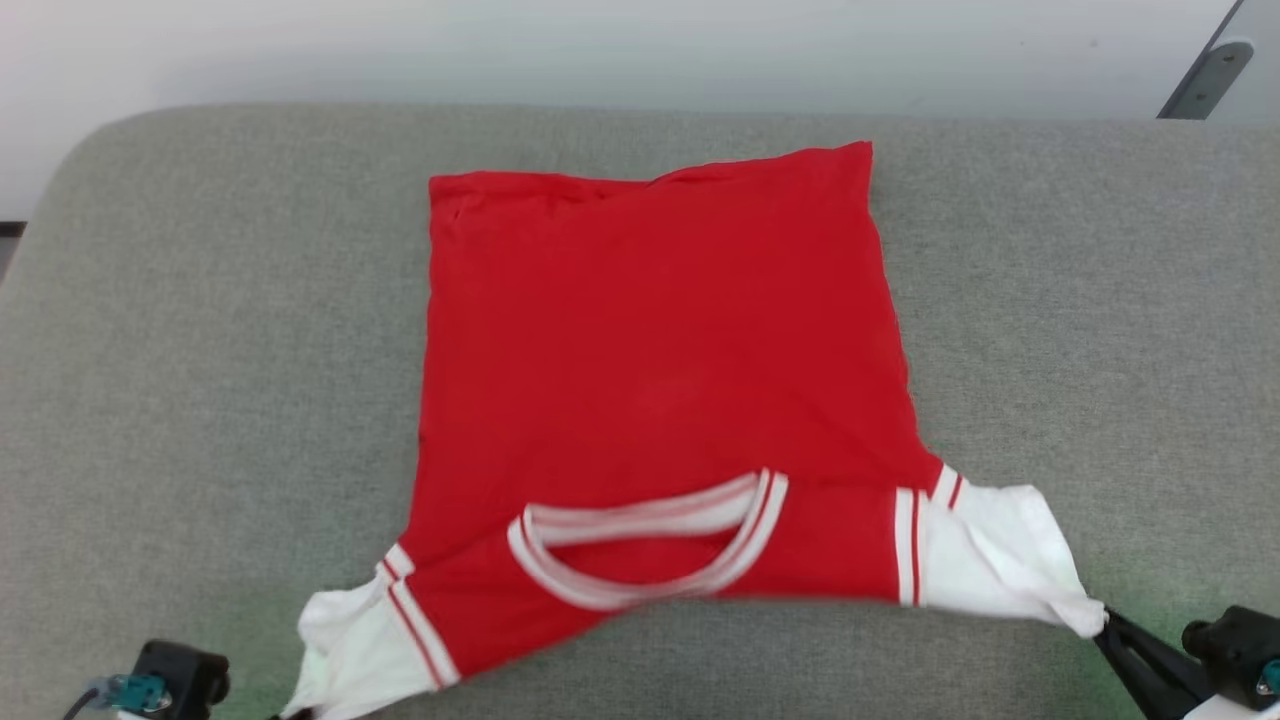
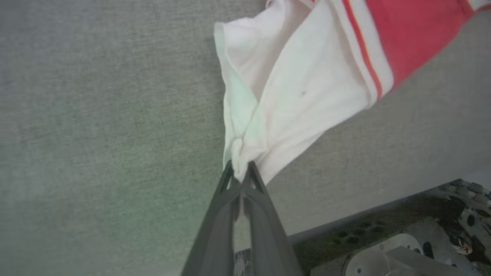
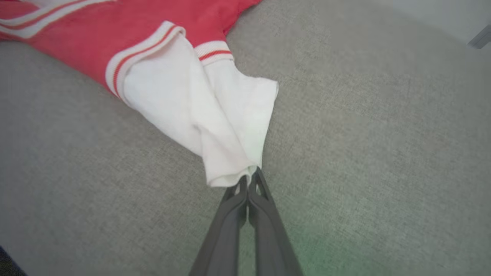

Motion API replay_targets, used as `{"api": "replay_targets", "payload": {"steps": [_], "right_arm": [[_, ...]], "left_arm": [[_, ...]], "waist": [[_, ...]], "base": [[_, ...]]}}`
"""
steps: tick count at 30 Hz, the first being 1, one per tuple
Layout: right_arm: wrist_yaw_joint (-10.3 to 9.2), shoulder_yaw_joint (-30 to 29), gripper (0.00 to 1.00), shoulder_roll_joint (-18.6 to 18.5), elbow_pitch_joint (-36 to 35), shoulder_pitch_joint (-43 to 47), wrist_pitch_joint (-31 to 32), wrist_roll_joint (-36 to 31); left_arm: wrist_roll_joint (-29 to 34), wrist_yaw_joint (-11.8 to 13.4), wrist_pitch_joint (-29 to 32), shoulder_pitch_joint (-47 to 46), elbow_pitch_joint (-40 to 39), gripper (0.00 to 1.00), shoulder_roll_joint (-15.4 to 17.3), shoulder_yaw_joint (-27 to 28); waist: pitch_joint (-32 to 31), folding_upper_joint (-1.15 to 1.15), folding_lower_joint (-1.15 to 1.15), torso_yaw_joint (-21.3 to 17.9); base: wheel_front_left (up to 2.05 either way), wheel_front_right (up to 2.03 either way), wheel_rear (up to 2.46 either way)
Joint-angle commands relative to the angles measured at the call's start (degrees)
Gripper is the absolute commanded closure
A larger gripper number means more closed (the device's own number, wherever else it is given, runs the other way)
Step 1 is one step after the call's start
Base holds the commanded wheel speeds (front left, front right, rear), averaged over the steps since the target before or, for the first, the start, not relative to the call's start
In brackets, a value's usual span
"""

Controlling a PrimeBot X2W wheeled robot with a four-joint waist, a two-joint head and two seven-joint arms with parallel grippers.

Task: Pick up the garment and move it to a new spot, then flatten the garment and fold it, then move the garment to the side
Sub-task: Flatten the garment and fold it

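Observation:
The garment (image 1: 650,340), a red shirt with white sleeves and striped trim, lies spread across the grey table (image 1: 200,350), collar (image 1: 645,545) toward me and hem at the far side. Its back faces up, so no lettering shows. My left gripper (image 2: 239,170) is shut on the tip of one white sleeve (image 2: 291,96) at the lower left. On the opposite side, my right gripper (image 3: 248,178) pinches the end of the other white sleeve (image 3: 215,115), seen in the head view at the lower right (image 1: 1105,622). Both sleeves are pulled outward and bunched at the fingertips.
The grey fabric-covered table has rounded far corners, with a pale wall (image 1: 600,50) behind it. Open grey surface lies on both sides of the shirt. The left wrist view shows the table's near edge and floor clutter (image 2: 422,237) below it.

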Motion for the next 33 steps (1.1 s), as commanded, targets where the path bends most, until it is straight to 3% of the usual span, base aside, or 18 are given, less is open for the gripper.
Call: {"api": "replay_targets", "payload": {"steps": [1,9,10,11,12,13,17,22,27,33], "right_arm": [[-0.11,0.0,1.00,-0.1,0.5,0.8,1.3,0.7],[-0.11,1.4,1.00,0.4,0.2,0.1,6.8,5.7],[-0.11,1.1,0.92,0.6,0.0,0.0,7.9,6.3],[-0.11,0.7,0.58,0.6,-0.3,-0.4,8.8,6.5],[-0.11,0.3,0.12,0.8,-0.8,-0.6,9.9,7.2],[-0.11,0.1,0.00,0.8,-1.5,-0.7,11.1,7.7],[-0.11,-2.2,0.00,0.4,-5.9,-1.1,15.7,9.6],[-0.11,-9.4,0.00,1.7,-13.7,-2.5,21.7,11.1],[-0.11,-15.5,0.00,3.8,-18.2,-6.6,25.7,7.8],[-0.10,-17.2,0.00,8.8,-14.0,-21.4,28.7,1.8]], "left_arm": [[1.0,1.3,0.8,0.7,1.5,1.00,-0.4,-0.4],[3.1,1.9,-2.1,-1.5,3.9,1.00,-4.6,0.4],[3.5,1.9,-2.5,-1.7,4.0,1.00,-5.0,0.4],[4.1,1.8,-2.9,-2.0,3.9,1.00,-5.3,0.6],[4.1,1.9,-3.3,-2.2,3.9,1.00,-5.6,0.9],[4.0,2.0,-3.7,-2.3,3.9,1.00,-5.8,1.2],[5.1,2.1,-4.3,-3.1,3.7,1.00,-6.7,1.5],[6.6,2.2,-4.9,-4.3,3.1,1.00,-8.0,1.6],[7.9,1.8,-5.0,-5.5,3.0,1.00,-9.5,1.5],[9.5,0.4,-4.5,-8.3,4.0,1.00,-12.6,1.2]], "waist": [[0.4,0.00,0.00,0.1],[1.4,0.00,0.00,0.6],[1.5,0.00,0.00,0.7],[1.8,0.00,0.00,0.8],[2.0,0.00,0.00,1.0],[2.2,0.00,0.00,1.1],[3.5,0.00,0.00,2.0],[5.1,0.00,0.00,3.9],[7.0,0.00,0.00,5.9],[10.4,0.00,0.00,9.2]], "base": [[0.00,0.00,0.00],[0.00,0.00,0.00],[0.00,0.00,0.00],[0.00,0.00,0.00],[0.00,0.00,0.00],[0.00,0.00,0.00],[0.00,0.00,0.00],[0.00,0.00,0.00],[0.00,0.00,0.00],[0.00,0.00,0.00]]}}
